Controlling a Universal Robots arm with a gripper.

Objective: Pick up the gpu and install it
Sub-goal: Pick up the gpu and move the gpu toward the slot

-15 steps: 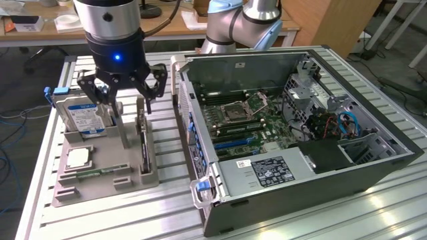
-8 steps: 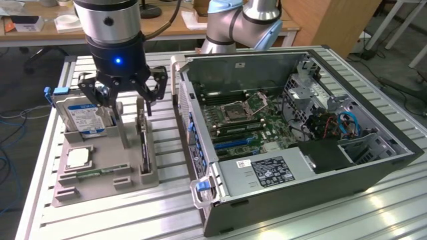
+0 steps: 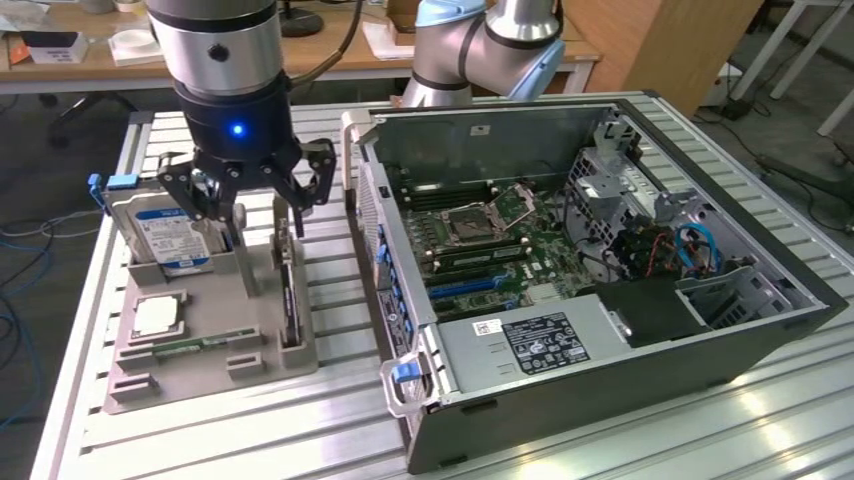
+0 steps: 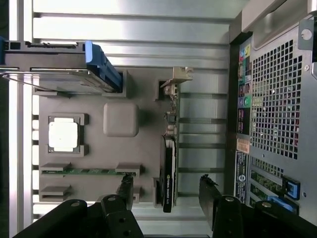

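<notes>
Black and thin, the gpu stands on edge in a slot of the grey holder, in the lower left of the frame. The fingers hang apart just above it. If they close off-centre, the card may tilt and jam in its slot.

no legible text; print on power supply label and hard drive label unreadable
</notes>
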